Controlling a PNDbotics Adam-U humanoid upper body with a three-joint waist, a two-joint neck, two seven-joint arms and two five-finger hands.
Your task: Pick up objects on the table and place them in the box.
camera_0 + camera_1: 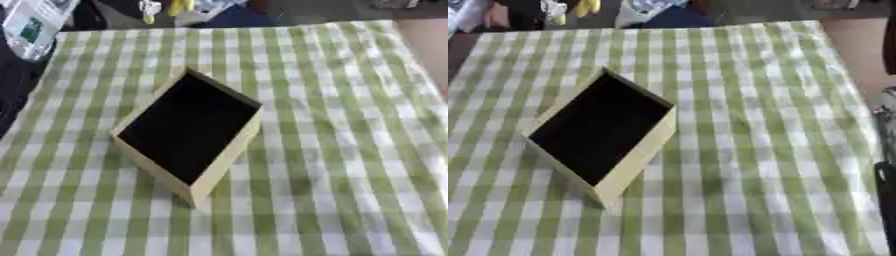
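pale box (pixel 219 167) w/ dark inside sits askew on green-white check cloth (pixel 350 150), open side up. robot hands: can't tell, left shows only in part, top left.

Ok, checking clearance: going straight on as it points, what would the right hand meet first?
Cannot tell: only a dark sliver, perhaps that hand, shows at the right edge. Between it and the box, the checked cloth looks free.

A black arm part (pixel 885 182) shows at the right edge.
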